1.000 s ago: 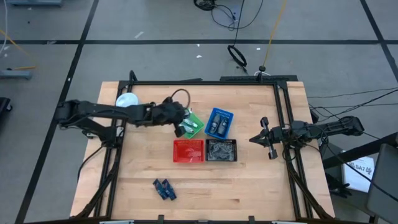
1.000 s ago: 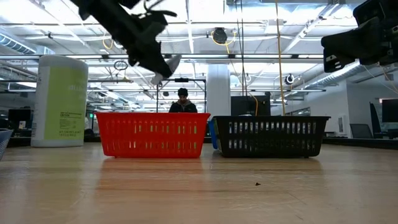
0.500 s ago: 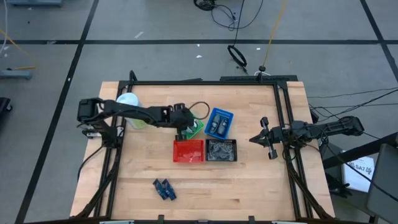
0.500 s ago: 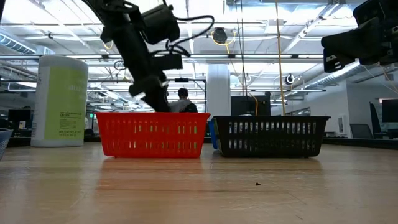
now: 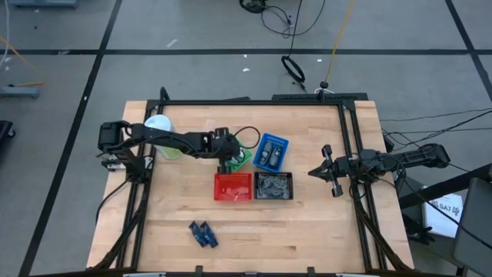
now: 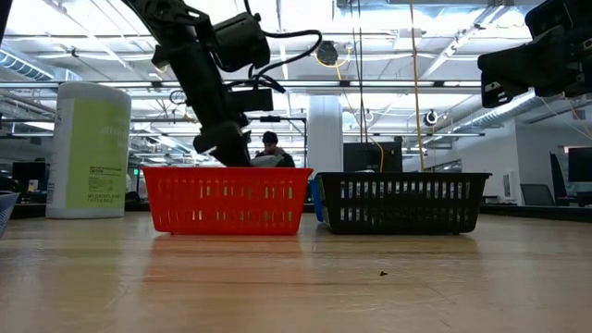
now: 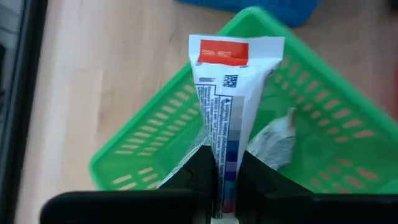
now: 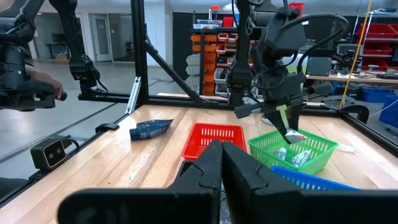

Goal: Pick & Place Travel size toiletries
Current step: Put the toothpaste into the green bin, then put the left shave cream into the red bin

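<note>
The left gripper (image 7: 221, 180) is clenching a whitish tube (image 7: 227, 106) with a red mark at its end, and it is now hanging right over the green basket (image 5: 243, 158); a second ago it was carrying the tube higher above the basket, and since then it has come down; that is putting the placing step close, I would judge, with only the letting-go left. Another pale toiletry (image 7: 273, 140) is already lying in the green basket; the dark blue pieces (image 5: 203, 233) are lying on the table (image 5: 323, 231) near its front edge, well apart from the baskets, not yet picked; the right gripper (image 5: 329, 171) is waiting off beside the black basket (image 5: 274, 186), its fingers pressed together on nothing.
</note>
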